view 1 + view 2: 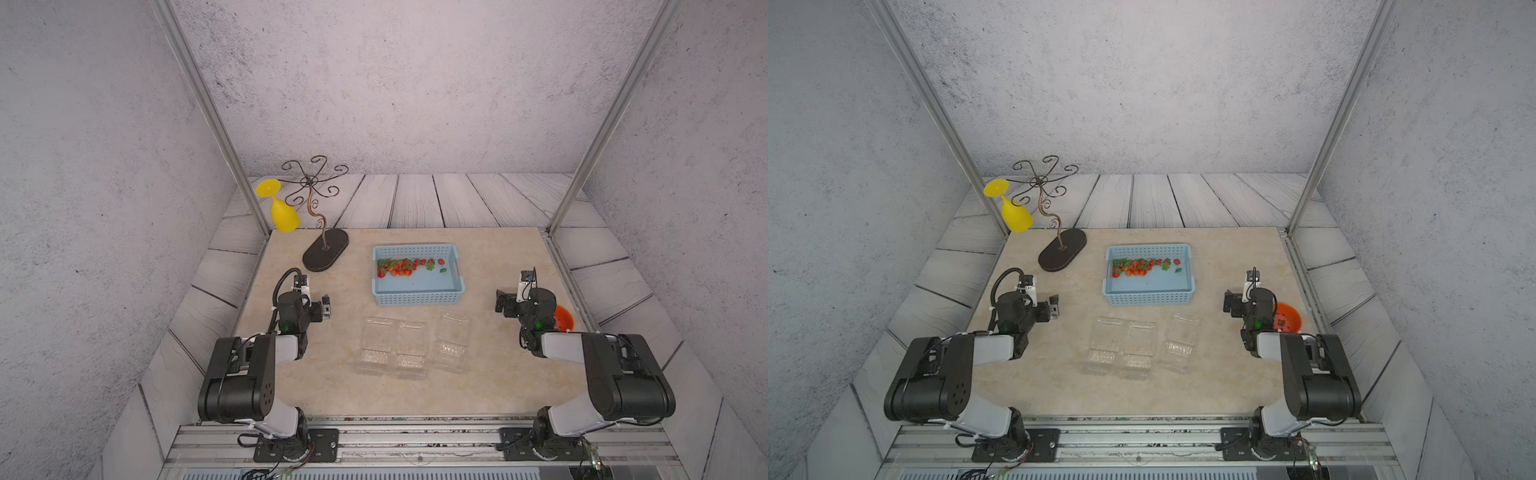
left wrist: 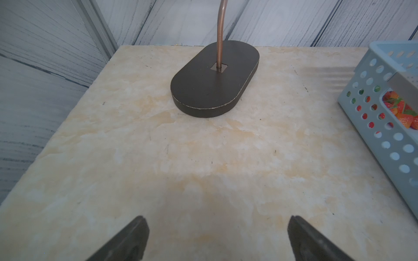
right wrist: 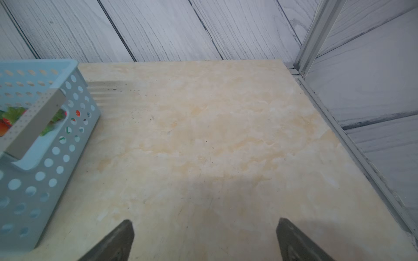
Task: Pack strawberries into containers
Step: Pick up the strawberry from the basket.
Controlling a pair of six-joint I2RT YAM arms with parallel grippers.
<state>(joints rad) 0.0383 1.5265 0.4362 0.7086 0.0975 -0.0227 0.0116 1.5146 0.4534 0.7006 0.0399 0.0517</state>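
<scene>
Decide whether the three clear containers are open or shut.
Open: in both top views the containers lie spread flat, each ribbed lid beside its tray.

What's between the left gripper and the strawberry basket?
Only bare tabletop. In a top view, nothing sits between the left gripper and the basket; the stand base lies farther back, off that line.

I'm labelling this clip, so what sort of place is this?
Likely a robot test booth, not a real kitchen: printed wall panels on an aluminium frame, and arms bolted to a front rail.
</scene>
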